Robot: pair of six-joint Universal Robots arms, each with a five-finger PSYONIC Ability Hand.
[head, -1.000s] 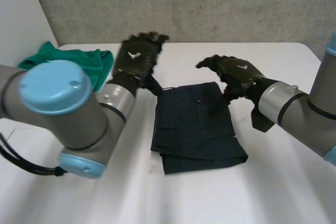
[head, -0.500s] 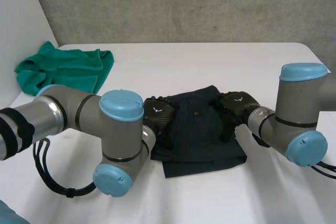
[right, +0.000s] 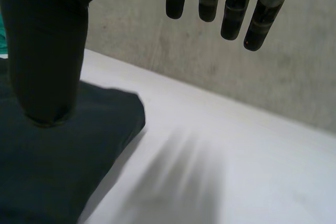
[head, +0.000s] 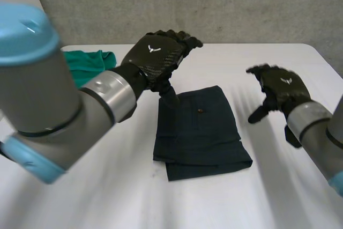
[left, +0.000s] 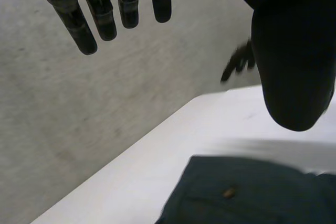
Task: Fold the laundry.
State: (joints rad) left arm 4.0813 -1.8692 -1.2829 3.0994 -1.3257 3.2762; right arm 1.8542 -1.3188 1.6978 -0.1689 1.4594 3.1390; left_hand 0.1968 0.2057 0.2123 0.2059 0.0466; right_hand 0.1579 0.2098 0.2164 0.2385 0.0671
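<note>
The folded navy shorts [head: 199, 132] lie in the middle of the table [head: 107, 197]. The left hand [head: 155, 57] hangs above their far left corner, and the right hand [head: 281, 92] is apart from their right edge. Both are spread wide, holding nothing.

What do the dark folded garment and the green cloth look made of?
Dark navy folded garment: matte woven fabric, perhaps cotton; flat crisp folds, seam lines, a small brown button. Crumpled green cloth: softer matte fabric, possibly knit or towelling; it bunches in rounded folds. Exact fibres unclear.
</note>
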